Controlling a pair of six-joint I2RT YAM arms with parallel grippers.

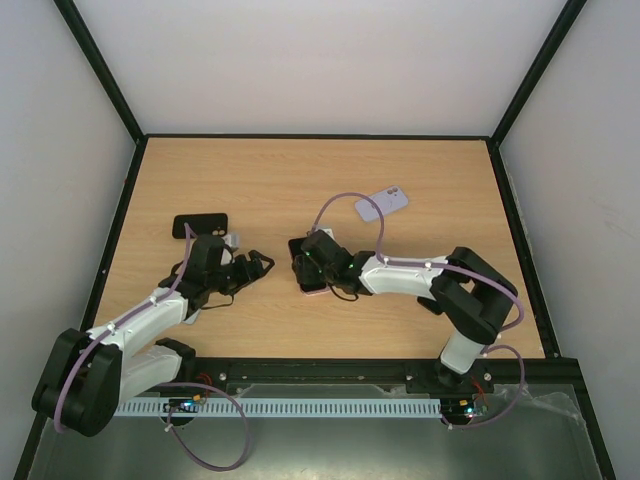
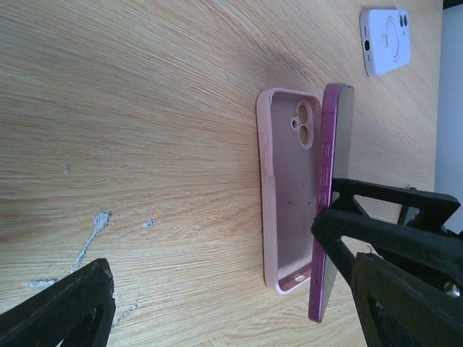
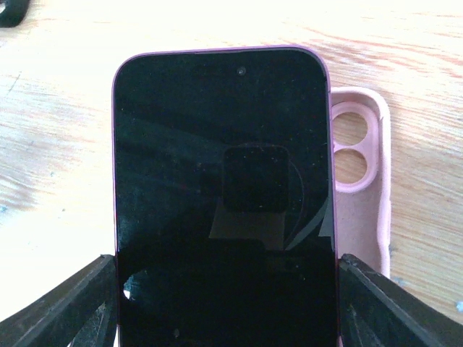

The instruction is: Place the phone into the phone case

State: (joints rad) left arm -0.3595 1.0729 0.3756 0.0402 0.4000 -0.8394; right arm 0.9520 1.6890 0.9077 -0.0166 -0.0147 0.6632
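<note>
Now the right fingers [image 3: 65,307] pinch the purple phone [image 3: 224,181] by its two long sides. The phone is tipped up on one edge, right along one long side of the pink case [image 2: 286,195]. The pink case lies open side up near the middle of the desk [image 1: 300,170]. The left fingers [image 2: 65,303] are spread wide and hold nothing.

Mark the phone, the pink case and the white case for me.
phone [image 3: 224,181]: right wrist view, middle of the dark screen.
pink case [image 2: 288,210]: left wrist view, inner back wall.
white case [image 2: 385,42]: left wrist view, middle of its flat face.
</note>
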